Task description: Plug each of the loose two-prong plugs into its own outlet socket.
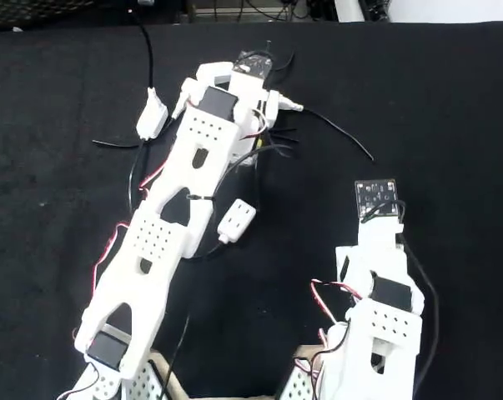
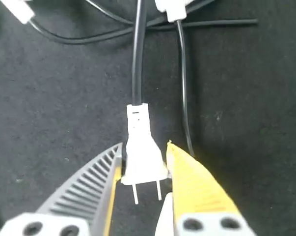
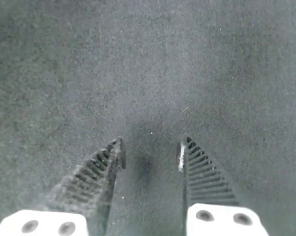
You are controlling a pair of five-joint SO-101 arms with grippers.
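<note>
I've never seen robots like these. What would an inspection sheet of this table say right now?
Surface: black cloth covering the table.
Job's things: white two-prong plug, prongs bare, in the left gripper; white outlet block lying on the cloth; second white piece on a cable, plug or socket unclear.
Clutter: nothing seen.
Grippers: left gripper shut on the plug; right gripper open over bare cloth.
Cables: black cable runs from the plug; thin black lead curves across the cloth.
Surroundings: loose wires past the cloth's far edge.
</note>
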